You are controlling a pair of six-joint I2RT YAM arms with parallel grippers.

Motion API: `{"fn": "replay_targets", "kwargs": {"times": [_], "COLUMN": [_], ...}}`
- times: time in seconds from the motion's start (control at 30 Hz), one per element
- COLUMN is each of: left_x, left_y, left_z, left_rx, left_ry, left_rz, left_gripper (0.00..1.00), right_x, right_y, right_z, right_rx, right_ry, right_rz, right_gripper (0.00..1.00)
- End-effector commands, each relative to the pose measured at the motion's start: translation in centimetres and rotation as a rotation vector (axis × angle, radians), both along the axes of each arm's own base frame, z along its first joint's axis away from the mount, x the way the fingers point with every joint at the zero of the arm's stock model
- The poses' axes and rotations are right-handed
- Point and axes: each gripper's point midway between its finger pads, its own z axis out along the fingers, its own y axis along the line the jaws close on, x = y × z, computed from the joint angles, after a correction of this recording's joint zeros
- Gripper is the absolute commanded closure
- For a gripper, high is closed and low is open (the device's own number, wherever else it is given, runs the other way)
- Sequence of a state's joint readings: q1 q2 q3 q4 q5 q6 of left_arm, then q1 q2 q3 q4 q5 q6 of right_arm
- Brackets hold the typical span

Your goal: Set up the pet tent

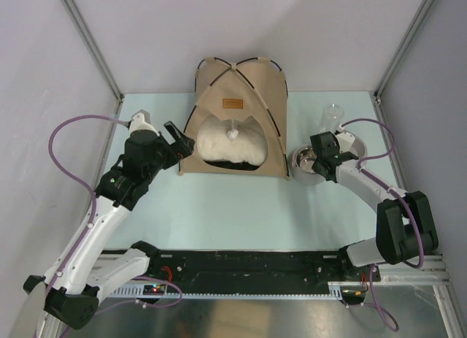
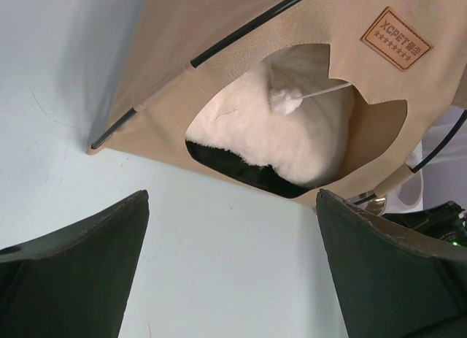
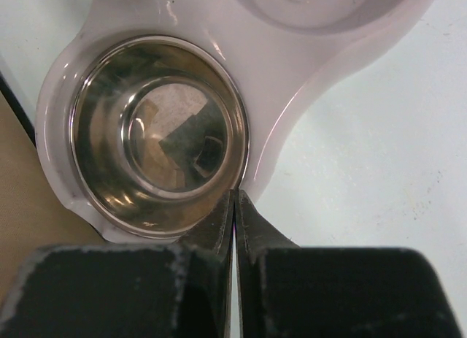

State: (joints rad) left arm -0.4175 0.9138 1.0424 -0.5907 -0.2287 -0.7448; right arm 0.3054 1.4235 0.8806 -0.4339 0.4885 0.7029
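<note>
— Where's each camera?
— Top looks down from behind over the table (image 1: 241,214). Left wrist faces the tent (image 2: 211,28) closely; right wrist looks straight down on the bowl (image 3: 95,133). Top sees both.

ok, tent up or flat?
Up. The tent stands as a dome, its crossing poles bowed over the top; the white cushion sits inside the open doorway, pompom hanging in front.

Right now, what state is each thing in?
pet tent: standing, opening toward the arms
cushion: inside the tent
pompom: hanging in the opening
steel bowl: empty, seated in its white stand
left gripper: open, empty
right gripper: shut, empty, tips by the bowl's rim
</note>
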Motion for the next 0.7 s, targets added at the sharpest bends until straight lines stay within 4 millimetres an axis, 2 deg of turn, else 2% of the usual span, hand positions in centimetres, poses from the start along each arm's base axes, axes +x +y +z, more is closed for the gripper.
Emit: {"fn": "replay_targets", "kwargs": {"times": [0.0, 0.37, 0.67], "left_x": [0.1, 0.1, 0.2], "left_y": [0.7, 0.7, 0.7], "left_z": [0.8, 0.7, 0.6], "left_rx": [-0.014, -0.016, -0.016], "left_ry": [-0.026, -0.023, -0.021], "left_rz": [0.038, 0.036, 0.037], "left_gripper": [0.00, 0.00, 0.00], "right_x": [0.8, 0.8, 0.9], "right_y": [-0.2, -0.4, -0.1], "right_z": [0.1, -1.4, -1.9], "right_rx": [-0.008, -0.022, -0.015], "right_ry": [-0.027, 0.017, 0.028], "right_rz": [-0.011, -0.016, 0.001], "right_gripper": [0.98, 0.98, 0.98]}}
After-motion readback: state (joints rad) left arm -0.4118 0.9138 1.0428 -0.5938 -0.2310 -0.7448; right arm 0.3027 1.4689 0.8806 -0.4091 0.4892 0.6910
